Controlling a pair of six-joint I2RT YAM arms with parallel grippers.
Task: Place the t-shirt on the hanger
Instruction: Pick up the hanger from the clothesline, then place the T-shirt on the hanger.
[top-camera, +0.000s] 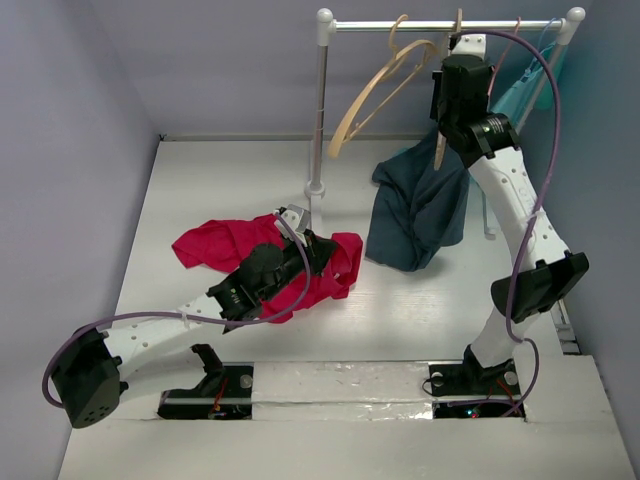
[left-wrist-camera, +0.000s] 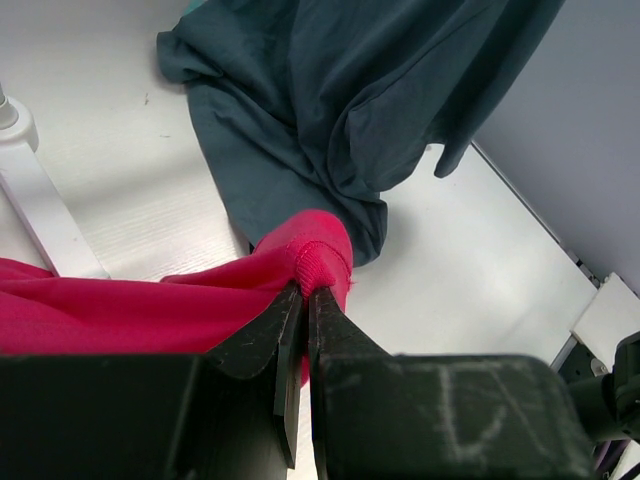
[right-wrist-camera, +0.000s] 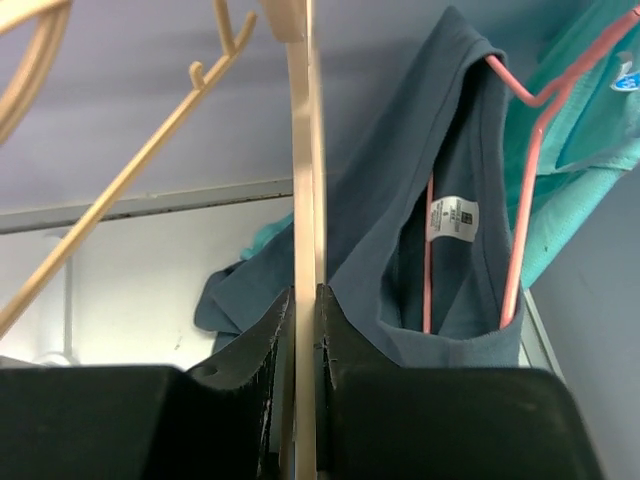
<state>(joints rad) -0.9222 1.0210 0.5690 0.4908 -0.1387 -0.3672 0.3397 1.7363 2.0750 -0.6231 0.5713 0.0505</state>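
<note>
Your t-shirt (top-camera: 215, 245) lies in a crumpled heap on the table (top-camera: 200, 180), at about 7 o'clock from the foot of the rack post (top-camera: 320, 120). It is plain crimson cloth with no print. It is bunched into soft folds, and one lobe spreads toward 3 o'clock, near the navy garment (top-camera: 415, 215).

Your left gripper (left-wrist-camera: 305, 290) is closed tight on a ribbed, stitched edge of the t-shirt. The fabric rises in a small hump above the fingertips, and the rest trails off toward 9 o'clock in the wrist view.

Your right gripper (right-wrist-camera: 305, 292) is up at the rail (top-camera: 440, 25), at about 1 o'clock in the overhead view. Its jaws are clamped on the hanger (right-wrist-camera: 305, 150), a pale tan strip of wood seen edge-on and running straight up between the fingers.

A second wooden hanger (top-camera: 380, 90) hangs tilted at 10 o'clock from that gripper. The navy garment hangs on a pink hanger (right-wrist-camera: 525, 200), and a teal garment (top-camera: 520, 90) hangs at 3 o'clock of it.
</note>
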